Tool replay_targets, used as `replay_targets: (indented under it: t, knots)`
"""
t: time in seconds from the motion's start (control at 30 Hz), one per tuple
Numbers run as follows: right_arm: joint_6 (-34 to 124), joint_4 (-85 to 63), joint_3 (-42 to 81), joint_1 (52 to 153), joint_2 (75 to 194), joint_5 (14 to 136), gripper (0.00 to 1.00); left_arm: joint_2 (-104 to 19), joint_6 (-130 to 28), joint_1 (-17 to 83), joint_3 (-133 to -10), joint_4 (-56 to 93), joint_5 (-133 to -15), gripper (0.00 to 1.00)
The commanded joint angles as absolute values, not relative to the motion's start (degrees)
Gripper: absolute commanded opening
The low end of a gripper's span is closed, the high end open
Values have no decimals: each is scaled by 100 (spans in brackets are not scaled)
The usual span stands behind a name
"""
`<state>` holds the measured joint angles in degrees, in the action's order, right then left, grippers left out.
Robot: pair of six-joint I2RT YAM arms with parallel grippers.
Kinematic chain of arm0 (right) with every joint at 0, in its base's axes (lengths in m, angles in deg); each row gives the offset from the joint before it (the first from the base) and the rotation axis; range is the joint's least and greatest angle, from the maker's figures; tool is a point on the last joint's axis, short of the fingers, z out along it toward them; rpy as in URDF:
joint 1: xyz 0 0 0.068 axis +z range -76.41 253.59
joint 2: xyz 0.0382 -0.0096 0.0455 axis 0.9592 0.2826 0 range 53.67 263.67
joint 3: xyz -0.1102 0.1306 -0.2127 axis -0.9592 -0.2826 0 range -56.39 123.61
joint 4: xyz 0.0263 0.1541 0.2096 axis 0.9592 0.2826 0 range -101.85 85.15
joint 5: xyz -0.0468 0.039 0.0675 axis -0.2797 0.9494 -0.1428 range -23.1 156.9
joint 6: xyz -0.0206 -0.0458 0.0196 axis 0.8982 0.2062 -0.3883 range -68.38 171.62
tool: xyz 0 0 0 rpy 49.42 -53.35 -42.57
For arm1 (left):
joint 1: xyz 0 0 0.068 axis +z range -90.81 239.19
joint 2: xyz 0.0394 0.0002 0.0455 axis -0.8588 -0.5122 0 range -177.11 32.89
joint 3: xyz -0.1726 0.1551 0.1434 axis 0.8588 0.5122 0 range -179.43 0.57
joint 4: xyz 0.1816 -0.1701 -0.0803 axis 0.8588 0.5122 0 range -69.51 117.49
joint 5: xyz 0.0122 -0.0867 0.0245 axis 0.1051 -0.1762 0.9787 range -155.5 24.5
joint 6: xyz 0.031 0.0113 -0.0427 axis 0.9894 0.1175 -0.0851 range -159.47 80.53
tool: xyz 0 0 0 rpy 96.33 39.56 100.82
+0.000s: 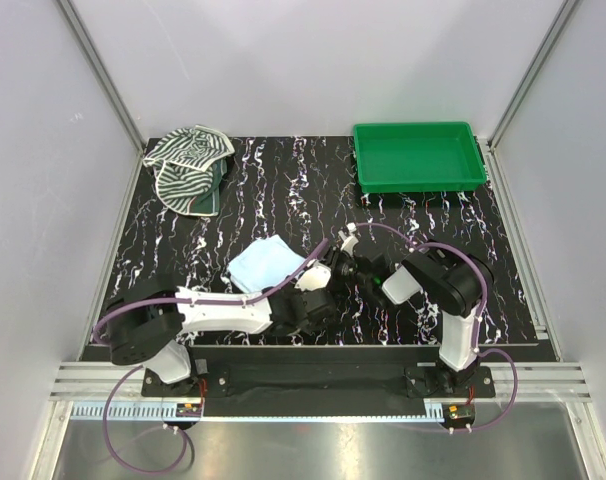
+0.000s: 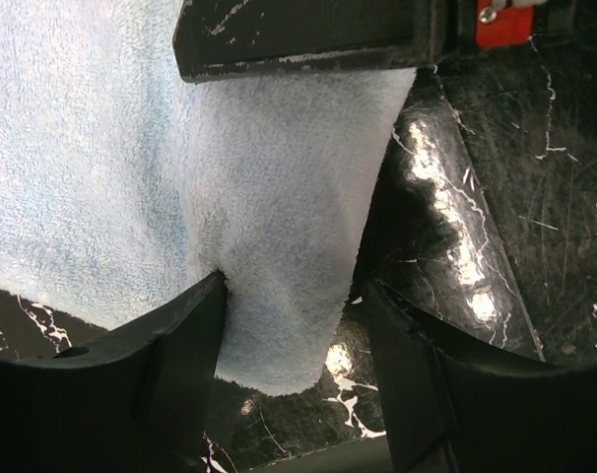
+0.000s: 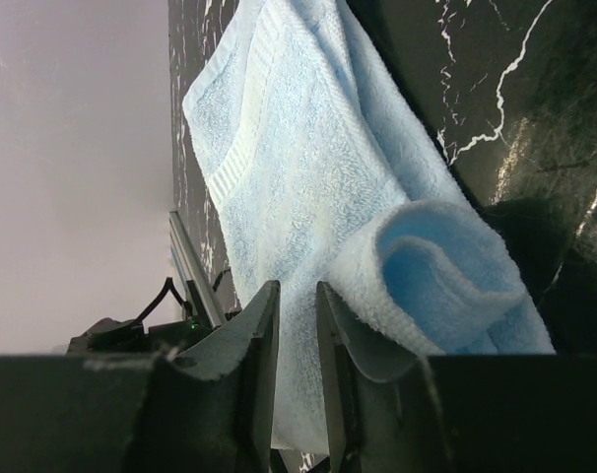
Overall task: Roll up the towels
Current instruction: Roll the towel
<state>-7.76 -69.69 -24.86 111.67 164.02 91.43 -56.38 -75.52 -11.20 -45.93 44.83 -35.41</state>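
While the pale blue towel (image 3: pixel 308 197) lies beyond the fingers of the near-shut right end effector (image 3: pixel 297 374), its curl (image 3: pixel 436 286) alongside should be wound tightly, with the fold steadied between the jaws of the wide-open, empty left end effector (image 2: pixel 294 296).

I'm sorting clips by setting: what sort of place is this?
Probably a robot lab test cell, not a home: blank white walls on metal framing, a black marbled table, and a blue towel and green tray laid out as props.

My overhead view is evenly bright, with only faint, soft shadows. In the left wrist view I get white glare off the glossy worktop (image 2: pixel 456 187), and the near fingers (image 2: pixel 131 394) look dark and slightly blurred.
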Motion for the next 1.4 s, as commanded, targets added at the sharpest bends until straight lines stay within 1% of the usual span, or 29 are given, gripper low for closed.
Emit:
replay_targets:
  t: [0.0,0.07,0.13,0.17,0.2,0.33,0.4,0.47,0.5,0.53,0.57,0.63,0.7,0.77,0.8,0.83,0.87,0.9,0.93,1.0,1.03,1.13,1.23,1.3,1.37]
  knots:
    - [-332,-5817,-2519,11208,16459,8817,30,-6035,-8069,-1209,-4522,5291,-3887,62]
    - [-305,-5712,-2484,11208,16407,8808,30,-6254,-8174,-1227,-4662,5406,-3747,61]
    - [-235,-5554,-2457,11200,16371,8808,31,-6378,-8236,-1227,-4715,5555,-3641,50]
    - [-209,-5501,-2431,11182,16328,8808,31,-6414,-8245,-1236,-4742,5556,-3589,47]
    - [-174,-5457,-2422,11173,16292,8808,31,-6518,-8262,-1227,-4794,5608,-3571,40]
    - [-50,-5124,-2404,11077,16108,8834,31,-6651,-8210,-1227,-4847,5582,-3570,29]
    - [55,-4921,-2352,11032,15967,8800,32,-6634,-8131,-1227,-4839,5503,-3649,28]
    - [152,-4526,-2247,11015,15853,8747,35,-6599,-8052,-1218,-4804,5442,-3789,25]
    - [230,-4360,-2203,10980,15722,8694,41,-6581,-8043,-1209,-4804,5433,-3834,24]
    - [266,-3966,-2150,10954,15634,8572,44,-6537,-8025,-1209,-4804,5415,-3895,24]
    - [336,-3745,-2045,10927,15433,8519,50,-6493,-7999,-1209,-4812,5398,-4078,23]
    - [380,-3018,-1921,10656,15168,8396,54,-6406,-7999,-1174,-4847,5319,-4316,23]
    - [389,-2593,-1781,10331,14677,8404,57,-6221,-8016,-1174,-4909,5161,-4668,23]
    - [511,-1707,-1553,9830,14038,8255,60,-6116,-8034,-1165,-5014,5020,-5018,23]
    - [591,-1321,-1430,9680,13816,8133,64,-6115,-8051,-1174,-5049,4941,-5099,23]
    - [678,-455,-1307,9418,13587,7766,70,-6132,-8051,-1157,-5084,4897,-5195,23]
    - [845,-64,-1027,9320,13167,7554,74,-6167,-8051,-1139,-5146,4775,-5379,22]
    - [942,575,-894,9232,12972,7360,76,-6185,-8051,-1139,-5155,4686,-5494,22]
    - [1039,851,-675,9109,12778,7062,79,-6194,-8034,-1095,-5155,4572,-5774,22]
    - [1276,1544,-480,9020,12277,6771,80,-6177,-8043,-1016,-5094,4152,-6074,22]
    - [1347,1705,-366,9002,12119,6526,81,-6151,-8060,-929,-5085,3993,-6380,22]
    - [1470,2224,-286,8976,11512,6286,82,-6054,-8174,-639,-4927,3299,-6970,22]
    - [1453,2532,-338,8976,10932,6347,82,-6045,-8437,-262,-4804,2481,-8145,22]
    - [1409,2603,-400,8976,10563,6487,81,-6054,-8587,-85,-4795,2069,-8517,22]
    - [1365,2577,-557,8976,10247,6916,79,-6097,-8789,143,-4786,1647,-8938,22]
